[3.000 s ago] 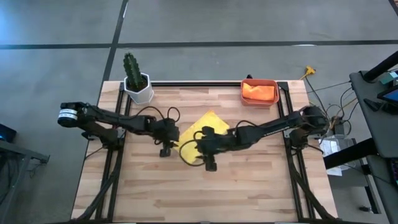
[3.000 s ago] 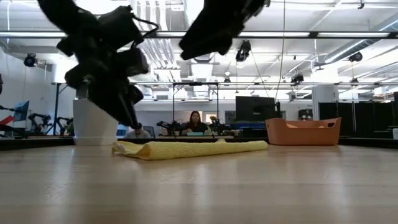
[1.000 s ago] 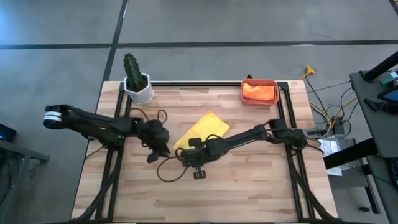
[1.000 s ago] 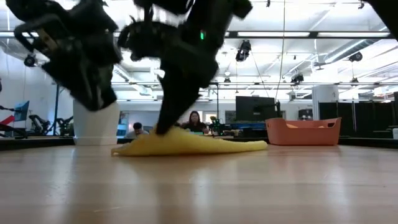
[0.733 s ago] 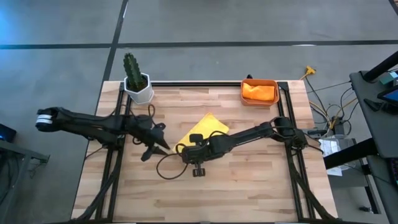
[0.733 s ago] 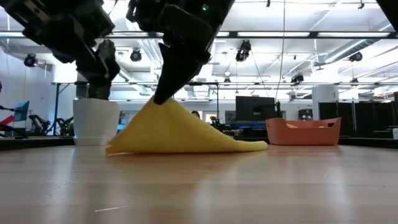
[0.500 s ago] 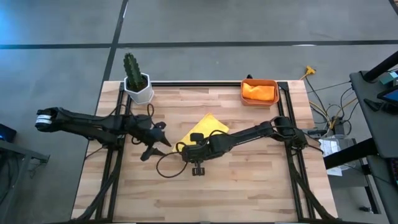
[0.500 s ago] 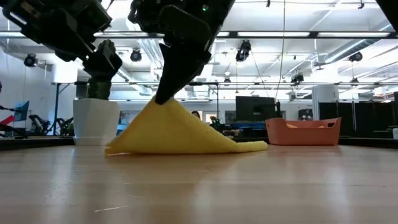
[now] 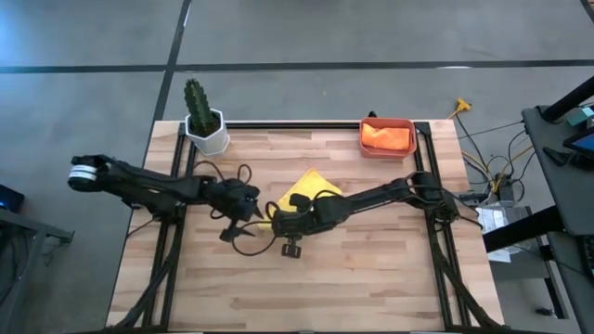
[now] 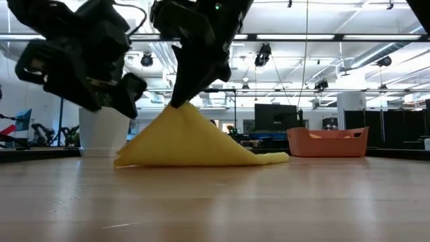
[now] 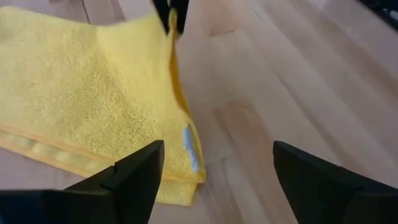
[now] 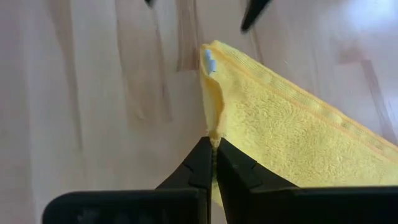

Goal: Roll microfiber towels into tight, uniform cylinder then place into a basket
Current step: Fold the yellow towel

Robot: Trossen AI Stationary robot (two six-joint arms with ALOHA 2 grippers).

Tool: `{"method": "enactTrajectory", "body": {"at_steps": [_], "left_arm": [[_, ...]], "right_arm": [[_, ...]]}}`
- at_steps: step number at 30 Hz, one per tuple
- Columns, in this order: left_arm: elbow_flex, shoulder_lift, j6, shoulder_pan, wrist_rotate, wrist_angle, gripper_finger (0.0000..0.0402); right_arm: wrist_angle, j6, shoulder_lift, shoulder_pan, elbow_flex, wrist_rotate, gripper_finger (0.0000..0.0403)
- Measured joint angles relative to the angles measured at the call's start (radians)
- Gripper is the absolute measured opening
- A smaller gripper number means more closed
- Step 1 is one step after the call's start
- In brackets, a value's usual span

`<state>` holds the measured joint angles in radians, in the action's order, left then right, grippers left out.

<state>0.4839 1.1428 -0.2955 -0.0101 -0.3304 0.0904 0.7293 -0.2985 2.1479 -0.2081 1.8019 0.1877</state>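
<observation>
Near table centre, right gripper (image 12: 212, 152) pinched shut on an edge of the yellow microfiber towel (image 9: 299, 195), lifting it into a peak (image 10: 180, 111) above the wooden table (image 9: 371, 269). Just left, left gripper (image 9: 249, 211) spread wide, holding nothing, facing the towel's tagged corner (image 11: 188, 146). Far right corner: salmon basket (image 9: 387, 123) holding the orange towel (image 9: 387, 137), seemingly bunched. Far left: potted cactus (image 9: 202, 119).
</observation>
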Motion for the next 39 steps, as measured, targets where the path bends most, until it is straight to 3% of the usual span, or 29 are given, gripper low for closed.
{"method": "enactTrajectory", "body": {"at_steps": [12, 30, 34, 39], "left_arm": [[0.000, 0.214, 0.002, -0.001, 0.026, -0.087, 0.0280], [0.007, 0.210, 0.132, 0.000, 0.105, -0.166, 0.0279], [0.013, 0.209, 0.133, 0.000, 0.110, -0.166, 0.0250], [0.014, 0.211, 0.141, 0.000, 0.098, -0.161, 0.0182]], "right_arm": [[-0.001, -0.043, -0.033, 0.000, 0.000, 0.055, 0.0011], [-0.002, -0.051, -0.033, 0.000, 0.000, 0.050, 0.0011], [-0.001, -0.051, -0.032, 0.000, 0.000, 0.050, 0.0011], [-0.001, -0.051, -0.032, 0.000, 0.000, 0.050, 0.0011]]}}
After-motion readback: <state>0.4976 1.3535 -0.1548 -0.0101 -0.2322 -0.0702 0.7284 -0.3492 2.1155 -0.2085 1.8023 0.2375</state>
